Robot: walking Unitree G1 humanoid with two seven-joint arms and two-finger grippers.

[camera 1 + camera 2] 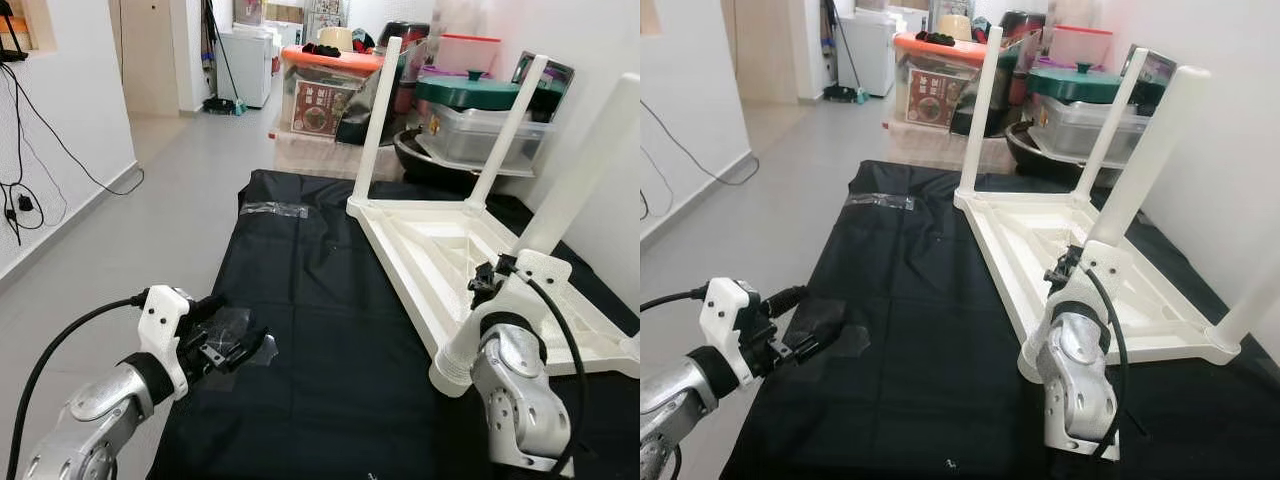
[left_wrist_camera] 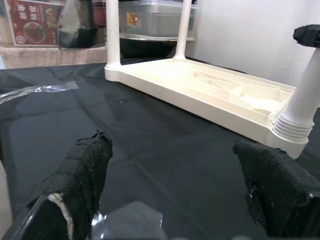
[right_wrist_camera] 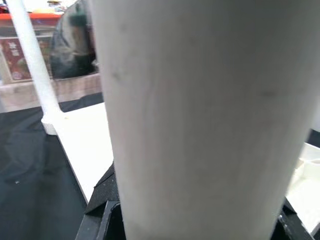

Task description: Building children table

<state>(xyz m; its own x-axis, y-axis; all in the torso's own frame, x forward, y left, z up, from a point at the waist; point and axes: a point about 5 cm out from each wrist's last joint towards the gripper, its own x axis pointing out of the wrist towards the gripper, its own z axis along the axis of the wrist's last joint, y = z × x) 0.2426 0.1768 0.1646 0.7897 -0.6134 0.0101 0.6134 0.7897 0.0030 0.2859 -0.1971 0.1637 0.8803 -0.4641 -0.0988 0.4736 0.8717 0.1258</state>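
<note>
A work table is covered by a black sheet (image 1: 320,330) spread flat with a few creases. An upturned white plastic children's table (image 1: 440,250) is laid directly on the sheet, its top face down, just beside and ahead of the right claw (image 1: 487,280). A strip of clear tape (image 1: 273,209) is stuck to the sheet, well ahead of the left claw (image 1: 232,342). Storage boxes (image 1: 330,95) are stacked beyond the sheet's far edge.
</note>
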